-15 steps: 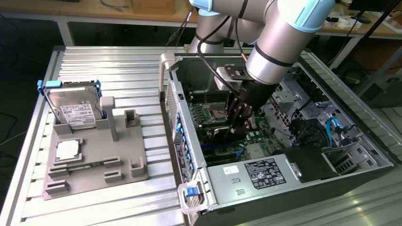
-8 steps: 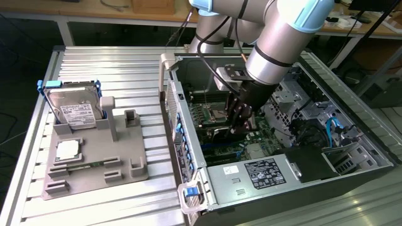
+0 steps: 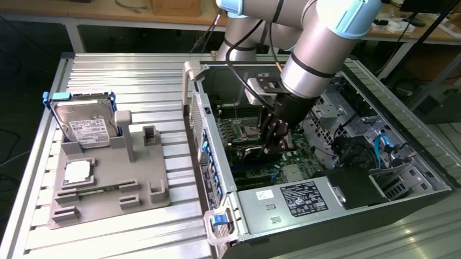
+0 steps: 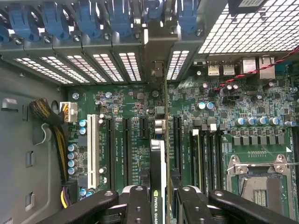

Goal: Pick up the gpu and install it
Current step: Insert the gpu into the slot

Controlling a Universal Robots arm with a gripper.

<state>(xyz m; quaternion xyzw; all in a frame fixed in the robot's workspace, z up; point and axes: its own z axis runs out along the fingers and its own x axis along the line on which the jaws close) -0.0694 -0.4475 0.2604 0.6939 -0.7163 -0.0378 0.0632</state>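
The gpu [image 4: 158, 158] is a thin black card seen edge-on, with a green-and-white label near my fingers and its grey metal bracket [image 4: 159, 56] reaching to the case's rear slot openings. My gripper [image 4: 161, 195] is shut on it, one black finger [image 4: 139, 198] on each side. The card stands upright over the motherboard's [image 4: 131, 105] black expansion slots [image 4: 125, 149], between two of them; whether it touches a slot I cannot tell. In the exterior view the gripper [image 3: 276, 141] reaches down inside the open computer case [image 3: 216, 178], close over the motherboard [image 3: 241, 135].
A white slot [image 4: 93, 149], a yellow-black cable bundle [image 4: 56, 126] and the CPU socket [image 4: 258, 183] flank the card. Blue slot latches [image 4: 88, 18] line the case's rear wall. Outside the case, a grey fixture [image 3: 122, 186] holds a silver hard drive [image 3: 86, 127] and a square chip [image 3: 78, 171].
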